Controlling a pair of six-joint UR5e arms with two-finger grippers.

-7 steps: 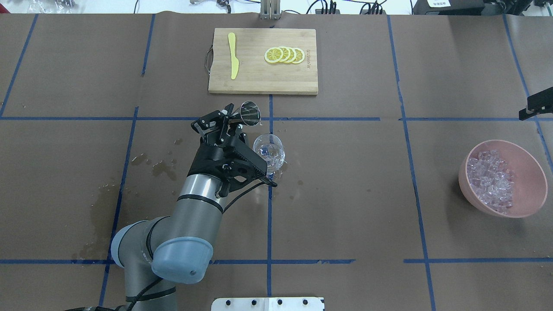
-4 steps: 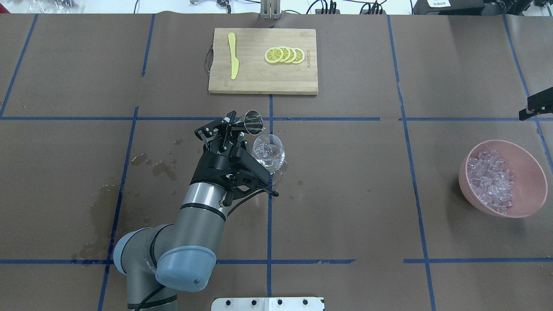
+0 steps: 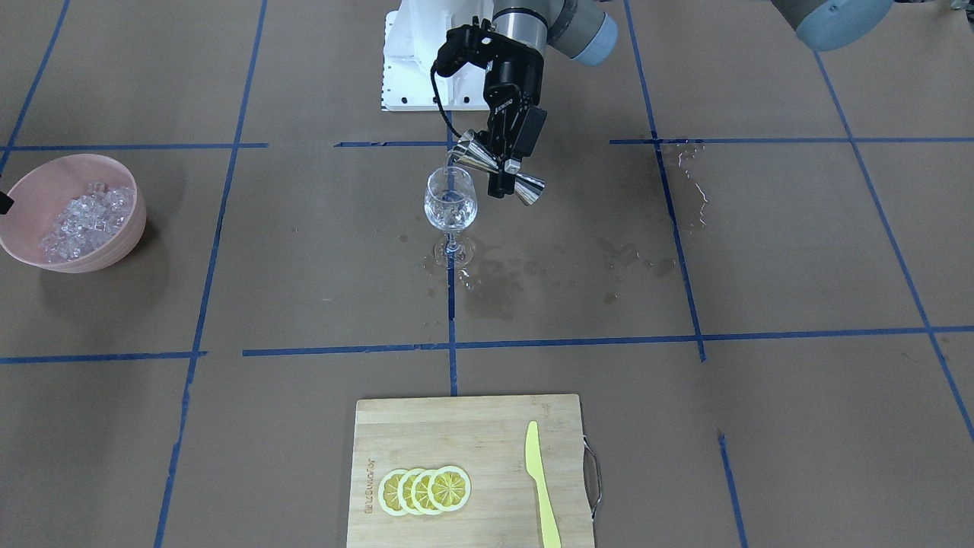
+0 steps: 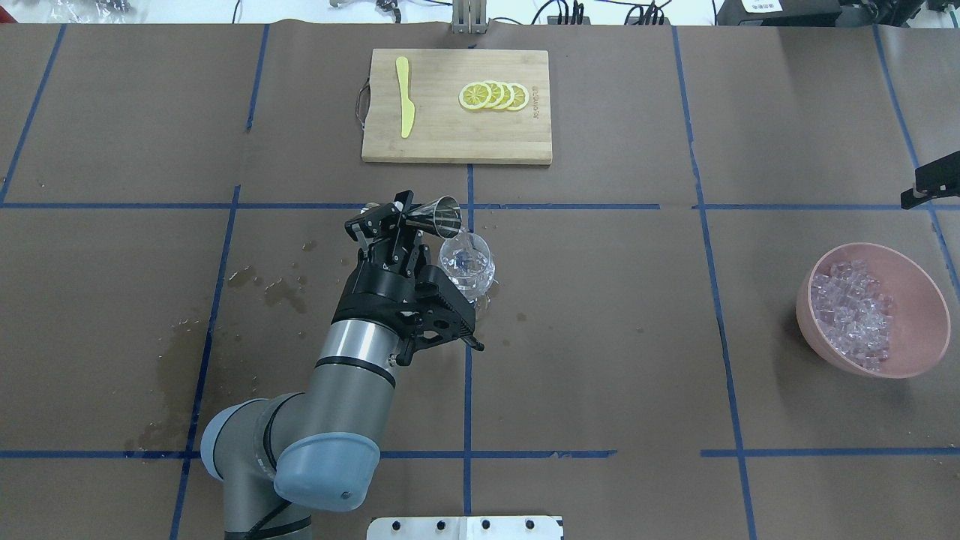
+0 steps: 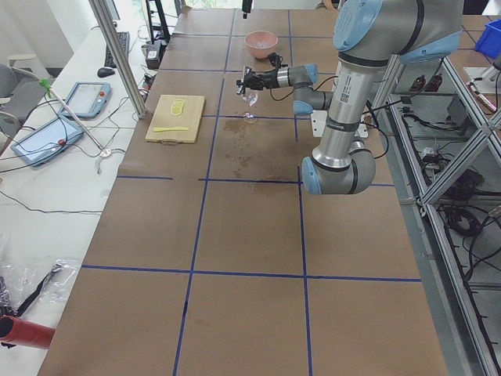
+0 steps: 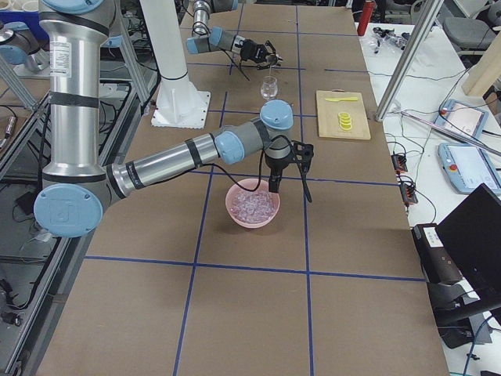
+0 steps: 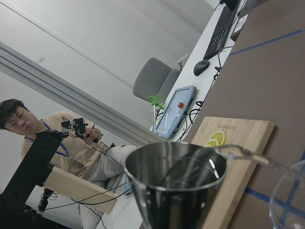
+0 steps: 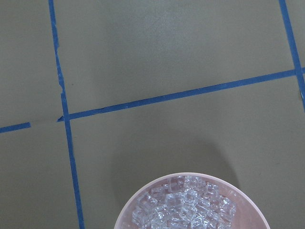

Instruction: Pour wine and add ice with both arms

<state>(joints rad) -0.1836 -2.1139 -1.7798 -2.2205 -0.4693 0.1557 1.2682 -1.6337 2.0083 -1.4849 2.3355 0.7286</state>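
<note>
My left gripper [image 4: 401, 215] is shut on the waist of a steel jigger [image 4: 444, 214]. It holds the jigger tipped with its mouth at the rim of the clear stemmed wine glass [image 4: 466, 262]. The front view shows the same gripper [image 3: 502, 176], the jigger [image 3: 473, 154] and the glass [image 3: 450, 199], which holds a little clear wine [image 3: 450, 218]. The ice [image 4: 855, 315] is heaped in a pink bowl [image 4: 924, 300] at the right. The right arm hangs over that bowl [image 6: 235, 211]. Its wrist view shows the ice [image 8: 186, 207] below but no fingers; its gripper is open.
A wooden cutting board [image 4: 450, 142] at the far middle carries lemon slices [image 4: 495, 96] and a yellow knife [image 4: 405, 97]. Wet spill patches [image 4: 281, 289] lie left of the glass. The white pedestal base [image 4: 465, 527] sits at the near edge.
My left gripper has moved slightly towards the glass and tipped the jigger further, so its mouth is now lower at the glass rim. The bowl and the board have not moved.
</note>
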